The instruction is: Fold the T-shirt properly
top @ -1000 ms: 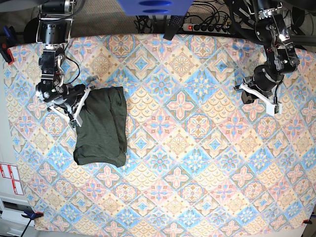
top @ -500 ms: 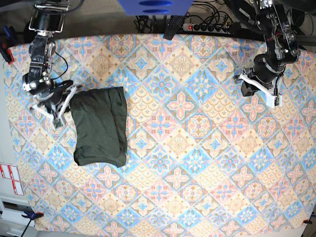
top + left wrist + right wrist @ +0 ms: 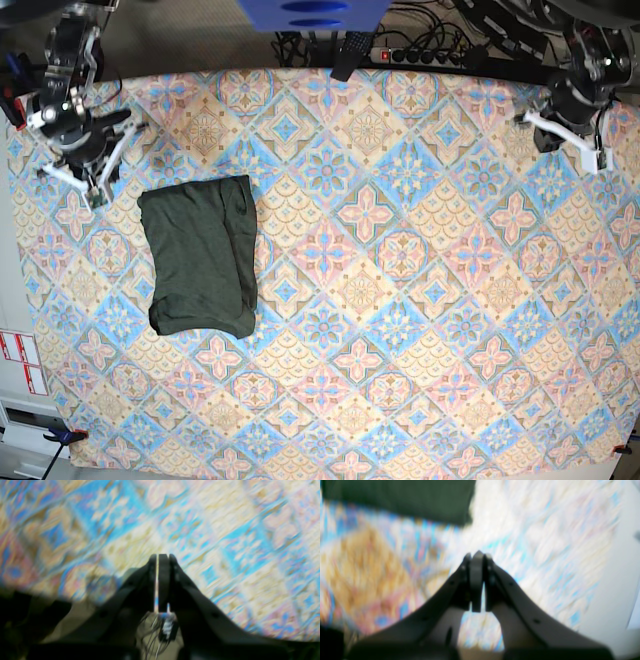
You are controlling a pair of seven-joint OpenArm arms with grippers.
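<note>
The dark olive-green T-shirt [image 3: 200, 255] lies folded into an upright rectangle on the left part of the patterned table cloth [image 3: 400, 300]. Its edge also shows as a dark blurred band at the top left of the right wrist view [image 3: 395, 500]. My right gripper [image 3: 97, 198] is up and to the left of the shirt, apart from it. In its own view this gripper [image 3: 476, 555] is shut and empty. My left gripper [image 3: 598, 162] is near the far right corner, far from the shirt. In its own view it [image 3: 160, 557] is shut and empty over bare cloth.
A power strip with cables [image 3: 420, 55] lies behind the table's far edge. A blue object [image 3: 310, 12] hangs at the top centre. The cloth's left edge with red-white labels [image 3: 20, 360] is near the shirt. Both wrist views are motion-blurred.
Both arms have drawn back toward the far edge of the table. My right gripper has left the shirt's upper left edge and moved up and left. The shirt lies flat and unmoved.
</note>
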